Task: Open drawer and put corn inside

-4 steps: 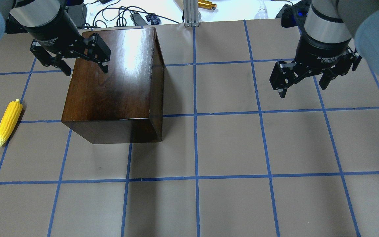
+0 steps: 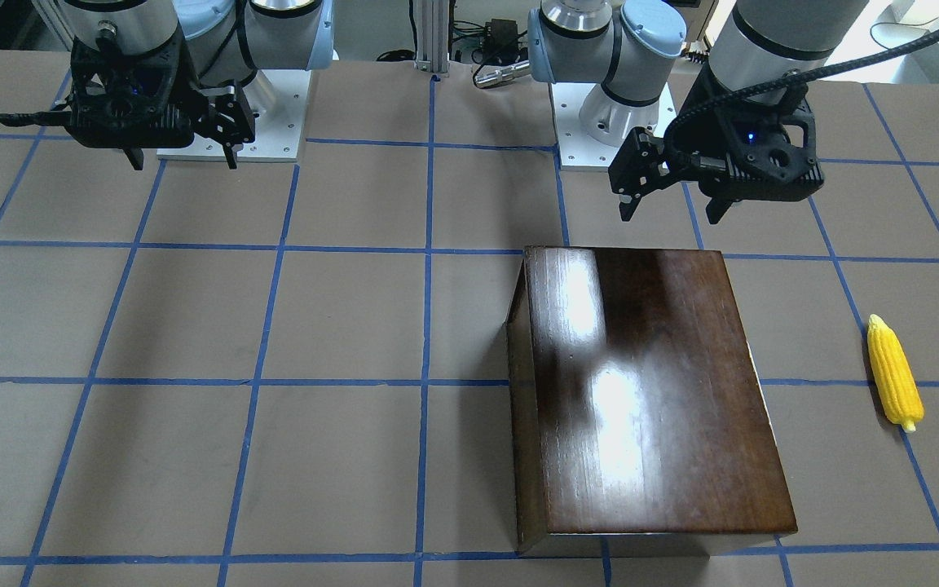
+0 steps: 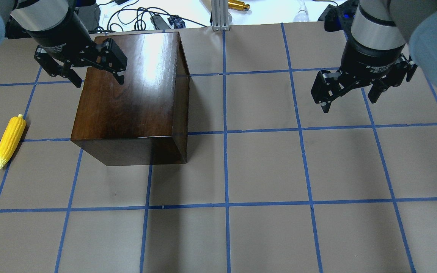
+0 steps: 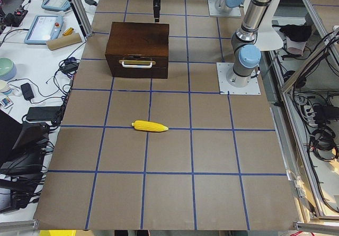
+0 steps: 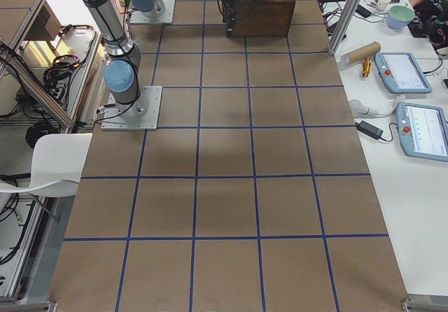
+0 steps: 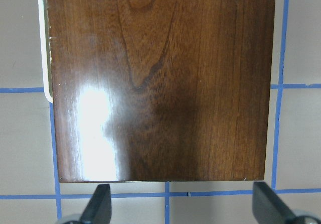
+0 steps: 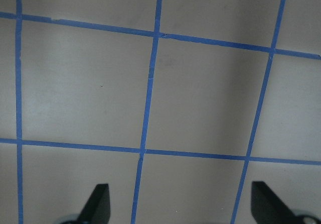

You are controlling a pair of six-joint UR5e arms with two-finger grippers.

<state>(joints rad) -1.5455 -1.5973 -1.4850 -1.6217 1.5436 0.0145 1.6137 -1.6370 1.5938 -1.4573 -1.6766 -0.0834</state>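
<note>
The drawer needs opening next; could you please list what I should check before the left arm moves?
1. Drawer shut, pull unobstructed: ok.
2. Left hand open and empty: ok.
3. Left hand lined up with the pull: not ok; it hovers over the wooden box's top, and the pull is on a side face.
4. Corn clear of the drawer's path: cannot tell; it lies apart but in line with the front.
5. Right hand out of the way: ok; open, away from the wooden box.

Box (image 3: 127, 87) just beside left fingers (image 3: 118, 72): dark wood, glossy varnish, grain showing, strong glare. Corn (image 3: 10, 141), well apart from those fingers: yellow, bumpy, plastic-looking, slight sheen. Surface (image 3: 264, 167): matt brown paper, blue tape lines (image 3: 264, 131).
</note>
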